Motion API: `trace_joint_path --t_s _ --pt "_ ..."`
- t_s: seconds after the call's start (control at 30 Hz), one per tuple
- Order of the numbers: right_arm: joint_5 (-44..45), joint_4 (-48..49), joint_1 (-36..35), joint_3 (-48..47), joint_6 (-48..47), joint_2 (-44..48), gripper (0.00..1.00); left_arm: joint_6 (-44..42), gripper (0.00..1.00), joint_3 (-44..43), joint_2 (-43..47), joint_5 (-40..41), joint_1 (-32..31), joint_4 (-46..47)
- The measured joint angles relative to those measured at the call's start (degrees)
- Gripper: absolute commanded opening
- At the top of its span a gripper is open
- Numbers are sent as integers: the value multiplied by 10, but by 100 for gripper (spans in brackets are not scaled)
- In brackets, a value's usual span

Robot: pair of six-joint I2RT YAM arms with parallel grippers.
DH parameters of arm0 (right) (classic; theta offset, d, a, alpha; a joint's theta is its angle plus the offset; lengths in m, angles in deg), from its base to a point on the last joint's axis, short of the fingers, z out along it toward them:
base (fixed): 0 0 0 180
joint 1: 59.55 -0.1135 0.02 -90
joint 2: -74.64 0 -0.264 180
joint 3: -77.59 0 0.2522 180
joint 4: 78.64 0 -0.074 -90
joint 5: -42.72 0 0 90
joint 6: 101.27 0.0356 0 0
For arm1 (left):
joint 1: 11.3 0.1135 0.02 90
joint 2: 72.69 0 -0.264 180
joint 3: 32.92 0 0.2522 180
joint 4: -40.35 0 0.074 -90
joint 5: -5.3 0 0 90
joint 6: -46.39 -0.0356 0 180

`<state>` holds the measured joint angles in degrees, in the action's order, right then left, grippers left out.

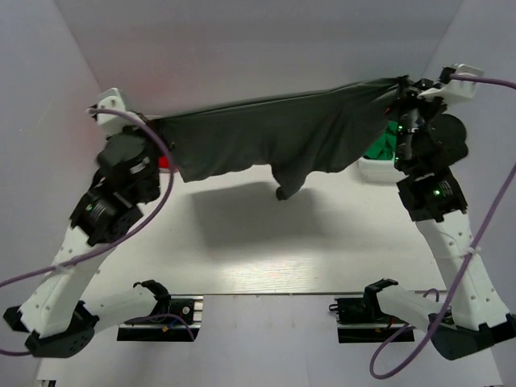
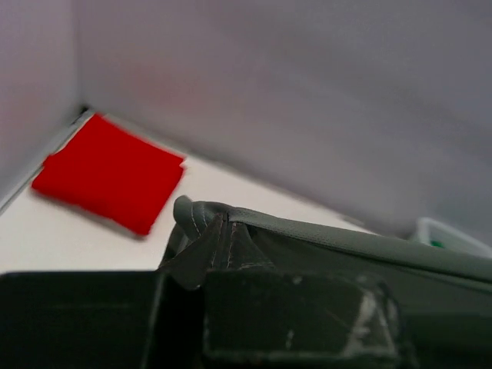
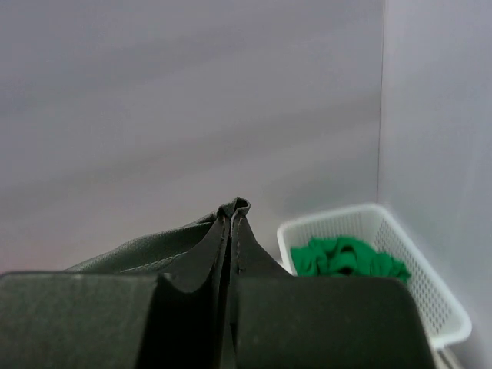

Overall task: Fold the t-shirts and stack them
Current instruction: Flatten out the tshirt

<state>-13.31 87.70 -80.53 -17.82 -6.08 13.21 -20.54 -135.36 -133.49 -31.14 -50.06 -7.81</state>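
The dark charcoal grey t-shirt (image 1: 282, 137) hangs stretched in the air across the back of the table, its lower edge sagging to a point in the middle. My left gripper (image 1: 151, 123) is shut on its left corner; in the left wrist view the gripper (image 2: 184, 273) pinches a bunched seam of the grey shirt (image 2: 346, 246). My right gripper (image 1: 397, 90) is shut on the other corner, and in the right wrist view a fold of the shirt (image 3: 154, 250) sticks up from this gripper (image 3: 227, 280). The red t-shirt (image 2: 108, 173) lies folded flat in the back left corner, mostly hidden in the top view (image 1: 165, 162).
A white basket (image 3: 338, 215) (image 1: 371, 171) with crumpled green cloth (image 3: 346, 257) stands at the back right, just below my right gripper. Grey walls close in the back and both sides. The hanging shirt casts a shadow on the white table (image 1: 266, 258).
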Motion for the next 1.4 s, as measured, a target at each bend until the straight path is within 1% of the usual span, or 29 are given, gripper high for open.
trace_joint_path --t_s 0.1,0.2,0.23,0.27,0.37,0.53,0.67,0.87,0.97,1.1,1.23,1.33,1.37,1.4 --pt "-13 5 -3 -20 -26 27 0 -42 0 7 56 -68 -2 43" --pt "-32 2 -4 -37 -42 53 0 -71 0 0 94 -141 -2 65" --pt "-38 0 -4 -44 -47 63 0 -81 0 -6 101 -174 -2 69" --pt "-43 0 -4 -51 -52 71 0 -84 0 -14 106 -186 -1 70" --pt "-60 -7 -3 -77 -64 101 0 -103 0 -43 115 -264 1 74" --pt "-96 -36 -1 -143 -79 147 0 -117 0 -70 130 -380 3 75" --pt "-124 -52 0 -169 -84 182 0 -117 0 -71 156 -447 4 74" --pt "-155 -82 1 -168 -84 219 0 -110 0 -68 200 -516 4 75" --pt "-164 -90 3 -155 -81 230 0 -105 0 -64 211 -534 4 75" --pt "-165 -80 3 -110 -70 243 0 -99 0 -37 215 -520 5 77" --pt "-159 -51 4 -8 -52 253 0 -86 0 18 206 -458 7 84" --pt "-146 -33 4 77 -27 249 0 -71 0 72 187 -391 8 97" --pt "-142 -27 4 107 -18 247 0 -67 0 75 186 -369 8 99" --pt "-135 -21 5 139 -9 245 0 -62 0 109 163 -342 9 103"
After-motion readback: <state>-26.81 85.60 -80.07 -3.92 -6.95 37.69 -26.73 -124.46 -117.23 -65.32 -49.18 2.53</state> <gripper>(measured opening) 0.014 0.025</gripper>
